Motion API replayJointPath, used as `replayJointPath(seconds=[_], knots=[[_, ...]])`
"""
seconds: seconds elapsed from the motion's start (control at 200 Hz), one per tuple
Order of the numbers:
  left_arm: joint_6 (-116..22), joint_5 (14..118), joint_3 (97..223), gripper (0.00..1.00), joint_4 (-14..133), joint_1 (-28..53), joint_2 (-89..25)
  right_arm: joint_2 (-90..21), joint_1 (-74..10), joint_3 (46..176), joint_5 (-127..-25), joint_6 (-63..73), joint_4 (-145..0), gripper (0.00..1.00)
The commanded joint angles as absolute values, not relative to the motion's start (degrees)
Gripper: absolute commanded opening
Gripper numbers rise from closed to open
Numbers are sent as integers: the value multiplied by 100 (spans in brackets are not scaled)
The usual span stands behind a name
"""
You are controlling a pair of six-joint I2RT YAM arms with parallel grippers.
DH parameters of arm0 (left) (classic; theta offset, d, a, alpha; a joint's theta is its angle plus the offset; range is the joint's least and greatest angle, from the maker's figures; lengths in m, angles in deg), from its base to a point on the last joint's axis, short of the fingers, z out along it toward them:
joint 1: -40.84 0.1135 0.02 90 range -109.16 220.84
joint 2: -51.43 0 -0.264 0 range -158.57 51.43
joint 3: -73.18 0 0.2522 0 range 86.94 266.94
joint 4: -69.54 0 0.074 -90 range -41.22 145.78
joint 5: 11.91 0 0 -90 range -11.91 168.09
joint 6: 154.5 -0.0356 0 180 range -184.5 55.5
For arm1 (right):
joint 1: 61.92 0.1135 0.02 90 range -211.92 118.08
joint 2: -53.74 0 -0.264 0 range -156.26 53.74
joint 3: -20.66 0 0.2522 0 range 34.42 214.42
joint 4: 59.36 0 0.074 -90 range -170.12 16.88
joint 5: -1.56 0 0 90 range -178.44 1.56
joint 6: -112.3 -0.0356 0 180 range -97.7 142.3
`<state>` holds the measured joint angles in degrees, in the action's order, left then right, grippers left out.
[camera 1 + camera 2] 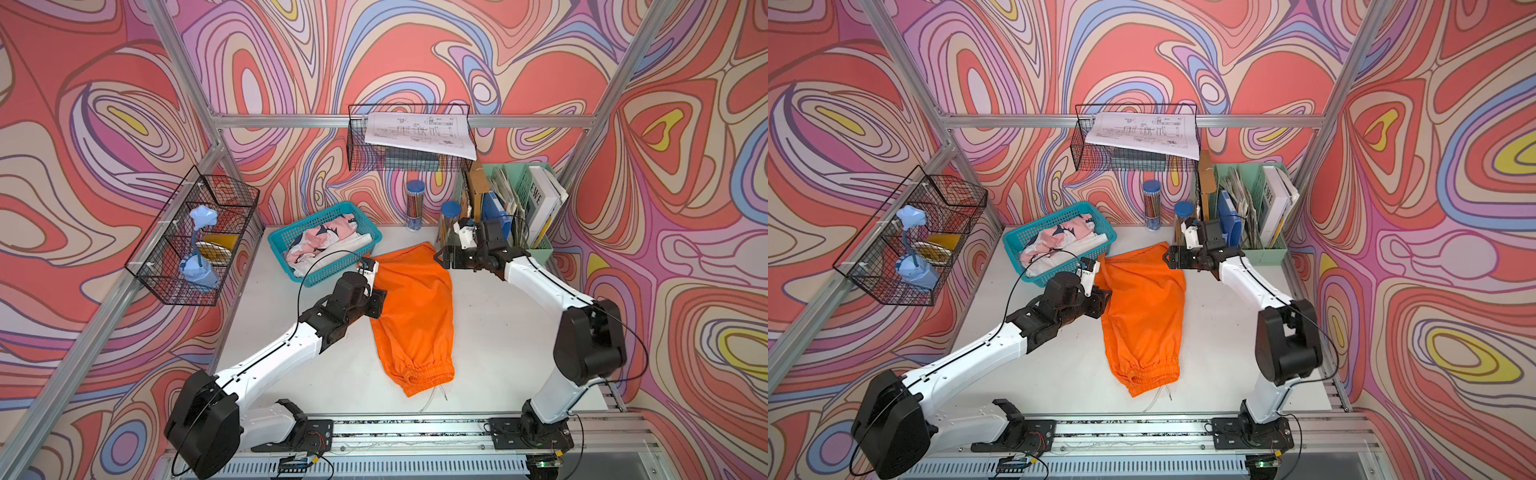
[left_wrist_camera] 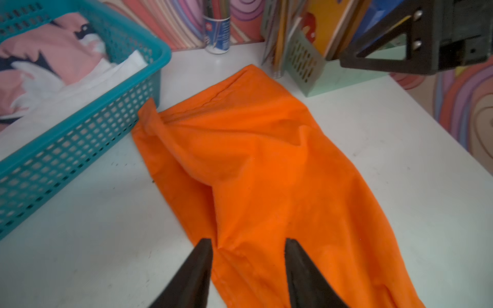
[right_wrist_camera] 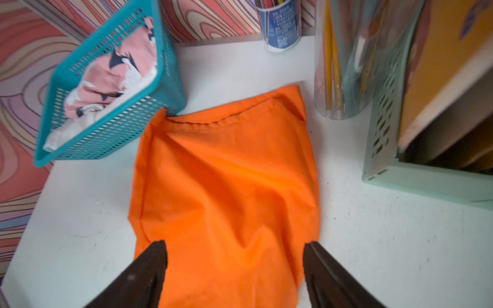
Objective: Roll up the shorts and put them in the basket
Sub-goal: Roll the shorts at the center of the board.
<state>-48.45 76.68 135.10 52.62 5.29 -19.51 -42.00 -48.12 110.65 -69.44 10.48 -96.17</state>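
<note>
The orange shorts [image 1: 415, 316] [image 1: 1146, 316] lie folded lengthwise on the white table, in both top views. Their gathered waistband [image 1: 424, 372] is at the near end, with a thin white drawstring [image 1: 436, 392] trailing out. My left gripper [image 1: 377, 304] [image 2: 248, 243] is open at the shorts' left edge, one finger over the table and one over the cloth. My right gripper [image 1: 441, 257] [image 3: 234, 246] is wide open above the far hem end. Neither holds any cloth. The shorts' far hem [image 3: 234, 117] lies next to the teal basket.
A teal basket [image 1: 328, 272] [image 2: 80, 138] holding a pink patterned cloth and a white cloth sits at the back left, touching the shorts' far corner. Two pencil jars [image 1: 414, 205] and a mint file rack [image 1: 540, 249] stand at the back right. Wire baskets [image 1: 195, 237] hang on the walls.
</note>
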Motion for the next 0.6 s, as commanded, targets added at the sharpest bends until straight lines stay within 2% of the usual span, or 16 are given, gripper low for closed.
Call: replayJointPath(seconds=[0.0,0.085,0.14,0.2,0.23,0.33,0.386,0.416,0.596], knots=[[-4947,6657,13536,77,5299,235,-2076,-3756,-4836,10328,-6727,998,-10091,86],[-5041,6657,13451,82,5405,-225,-2271,-3193,-4830,9642,-6507,858,-10169,92],[-5044,6639,13465,82,5369,-467,-2475,-2845,-4830,9244,-6316,812,-10238,97],[-4927,6574,13431,80,5455,-639,-2667,-2522,-4830,8893,-6179,667,-10327,98],[-4842,6494,13379,73,5561,-667,-2752,-2401,-4830,8722,-6038,598,-10365,98],[-4620,6283,13238,20,5871,-688,-3040,-2016,-4800,8050,-5534,241,-10249,98],[-4604,6257,13282,5,5861,-688,-3254,-1882,-4732,7825,-5548,169,-10331,98],[-4612,6237,13328,0,5850,-691,-3385,-1839,-4717,7719,-5593,120,-10386,98],[-4543,6477,13350,0,6101,-724,-3906,-1908,-4517,7121,-5421,-266,-10340,97]])
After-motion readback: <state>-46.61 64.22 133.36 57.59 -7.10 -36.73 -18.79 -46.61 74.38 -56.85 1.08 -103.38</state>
